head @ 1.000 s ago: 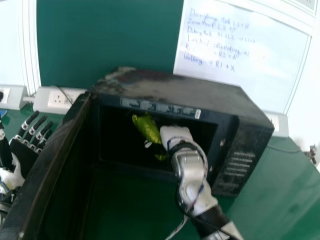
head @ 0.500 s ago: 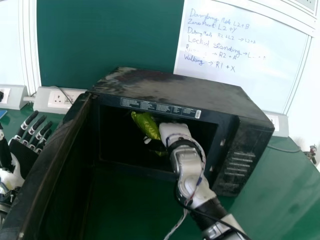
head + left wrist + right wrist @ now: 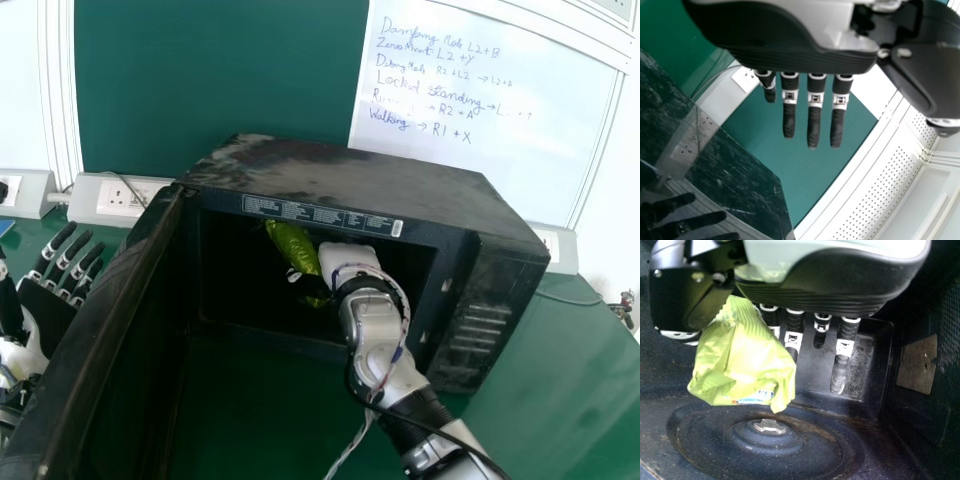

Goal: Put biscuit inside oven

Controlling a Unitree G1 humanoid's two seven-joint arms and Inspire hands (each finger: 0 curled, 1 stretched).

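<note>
Oven (image 3: 340, 175) on green table (image 3: 570, 370), head view; door (image 3: 100, 320) open, running from the oven's 9 o'clock side towards 7. Control panel (image 3: 478, 335) on its 4 o'clock side. Right hand (image 3: 348, 257) is inside the oven cavity, arm coming in from 5 o'clock. It has the green biscuit packet (image 3: 294, 250), held between thumb and fingers (image 3: 840, 370); the fingers that show are only slightly bent. Packet is in the cavity, at the hand's 10 o'clock, tilted. Right wrist view: packet crumpled, near the metal hub (image 3: 769, 426) in the oven floor (image 3: 810, 442); can't tell if it touches the floor. Left hand (image 3: 50, 305) is at 9 o'clock in head view, outside the door, spread wide, fingers straight, holding nothing. Socket strip (image 3: 110, 198) behind, at 10 o'clock.
</note>
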